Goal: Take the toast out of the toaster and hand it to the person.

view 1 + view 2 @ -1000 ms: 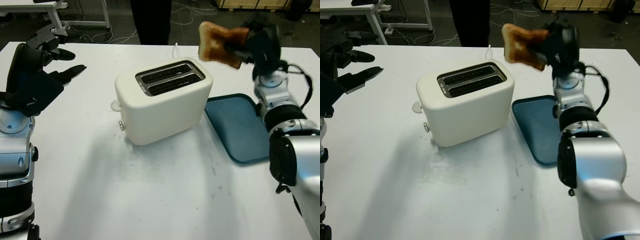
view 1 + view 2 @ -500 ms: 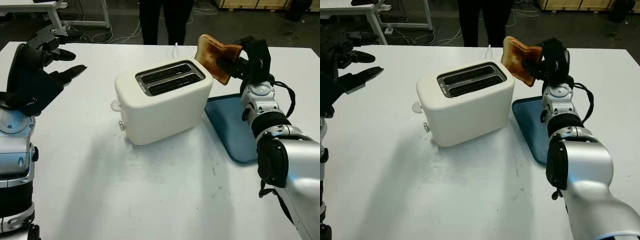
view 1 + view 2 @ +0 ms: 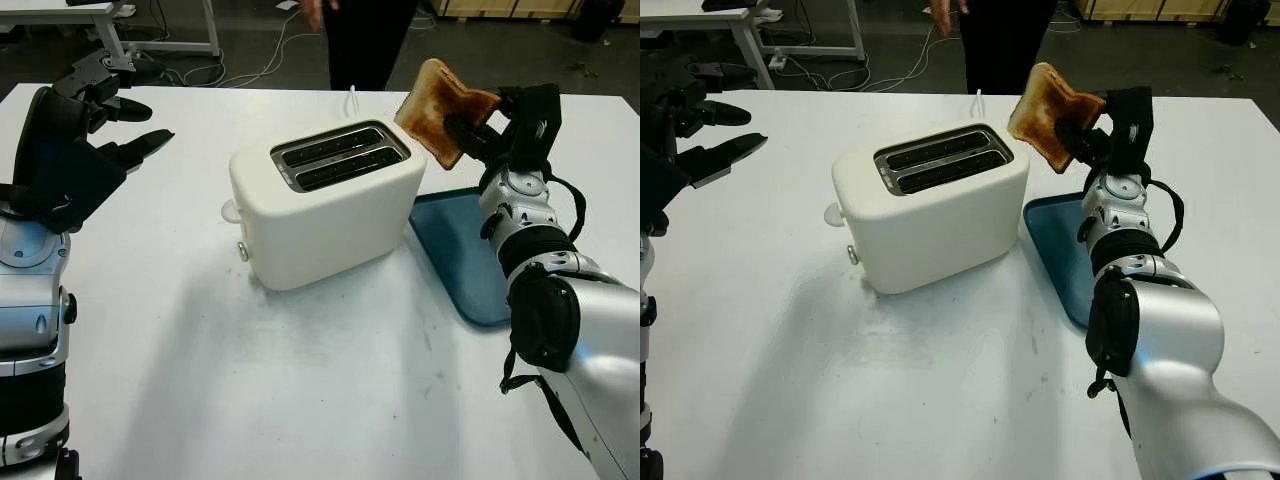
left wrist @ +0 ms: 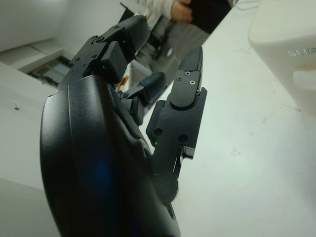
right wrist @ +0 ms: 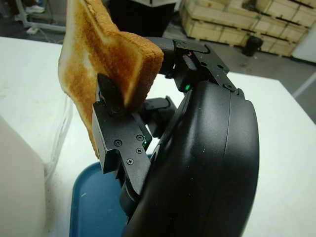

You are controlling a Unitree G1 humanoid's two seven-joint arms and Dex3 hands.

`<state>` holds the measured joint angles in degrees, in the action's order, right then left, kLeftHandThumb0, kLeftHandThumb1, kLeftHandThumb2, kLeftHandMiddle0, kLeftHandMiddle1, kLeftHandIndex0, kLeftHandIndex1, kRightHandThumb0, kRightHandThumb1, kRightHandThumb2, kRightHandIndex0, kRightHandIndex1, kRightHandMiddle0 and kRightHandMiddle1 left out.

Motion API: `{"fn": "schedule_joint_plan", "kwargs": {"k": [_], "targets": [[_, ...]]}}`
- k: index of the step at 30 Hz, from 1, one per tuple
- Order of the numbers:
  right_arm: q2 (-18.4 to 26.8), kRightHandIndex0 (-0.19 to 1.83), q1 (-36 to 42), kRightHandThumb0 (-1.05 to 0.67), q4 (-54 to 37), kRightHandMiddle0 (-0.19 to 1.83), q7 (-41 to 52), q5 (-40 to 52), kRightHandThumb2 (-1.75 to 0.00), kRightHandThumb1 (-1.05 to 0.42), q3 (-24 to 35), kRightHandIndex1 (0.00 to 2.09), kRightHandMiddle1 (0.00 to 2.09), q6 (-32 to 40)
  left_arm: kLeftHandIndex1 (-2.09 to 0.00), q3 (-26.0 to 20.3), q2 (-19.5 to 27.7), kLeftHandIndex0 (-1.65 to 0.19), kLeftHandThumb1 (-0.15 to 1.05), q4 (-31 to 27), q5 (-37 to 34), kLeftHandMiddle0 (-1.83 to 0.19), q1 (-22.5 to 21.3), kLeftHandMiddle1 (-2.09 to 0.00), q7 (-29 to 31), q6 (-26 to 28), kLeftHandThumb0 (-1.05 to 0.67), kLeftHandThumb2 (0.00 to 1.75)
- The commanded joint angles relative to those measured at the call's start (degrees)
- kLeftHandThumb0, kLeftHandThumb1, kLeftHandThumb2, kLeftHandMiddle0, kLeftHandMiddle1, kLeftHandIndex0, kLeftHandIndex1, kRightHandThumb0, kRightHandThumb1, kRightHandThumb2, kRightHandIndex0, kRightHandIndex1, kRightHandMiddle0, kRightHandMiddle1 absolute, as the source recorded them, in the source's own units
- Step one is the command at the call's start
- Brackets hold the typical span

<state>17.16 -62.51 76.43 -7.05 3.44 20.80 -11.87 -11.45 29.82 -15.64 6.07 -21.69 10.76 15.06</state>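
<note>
Toast (image 3: 442,108): pinched in the right hand (image 3: 500,125), raised clear of the toaster (image 3: 325,200), tilted with its long axis leaning toward the far desk (image 3: 200,350) edge. Person (image 3: 365,35): beyond that edge, nearer this hand. Left hand (image 3: 75,150): open, well apart at left.

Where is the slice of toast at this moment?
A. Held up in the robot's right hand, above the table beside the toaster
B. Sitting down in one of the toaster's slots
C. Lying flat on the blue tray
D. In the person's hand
A: the toast is pinched in the right hand, raised beside the toaster and over the far end of the blue tray; both toaster slots look empty.
</note>
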Motion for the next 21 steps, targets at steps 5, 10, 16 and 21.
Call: {"fn": "schedule_joint_plan", "kwargs": {"k": [5, 10, 16, 21], "targets": [[-0.3, 0.69, -1.5, 0.15, 0.0, 0.47, -1.4, -0.6, -0.18, -0.92, -0.9, 1.75, 1.75, 0.8, -0.60, 0.0, -0.1, -0.39, 0.92, -0.5, 0.2, -0.30, 0.2, -0.99, -0.1, 0.0, -0.20, 0.03], [-0.4, 0.68, -1.9, 0.15, 0.0, 0.48, -2.0, -0.7, -0.18, -0.92, -1.7, 1.75, 1.75, 1.3, -0.60, -0.3, -0.3, -0.39, 0.92, -0.6, -0.1, -0.30, 0.3, -1.00, -0.3, 0.3, -0.20, 0.02], [-0.3, 0.71, -1.4, 0.16, -0.1, 0.51, -1.3, -0.7, -0.17, -0.92, -1.8, 1.75, 1.75, 0.4, -0.60, -0.2, 0.0, -0.39, 0.92, -0.8, 0.2, -0.30, 0.5, -0.99, -0.2, 0.2, -0.20, 0.02], [-0.1, 0.72, -1.1, 0.17, 0.0, 0.50, -0.9, -0.6, -0.18, -0.92, -1.8, 1.75, 1.75, 0.3, -0.60, -0.3, 0.0, -0.39, 0.92, -0.4, 0.0, -0.30, 0.4, -0.99, -0.1, -0.4, -0.21, 0.02]]}}
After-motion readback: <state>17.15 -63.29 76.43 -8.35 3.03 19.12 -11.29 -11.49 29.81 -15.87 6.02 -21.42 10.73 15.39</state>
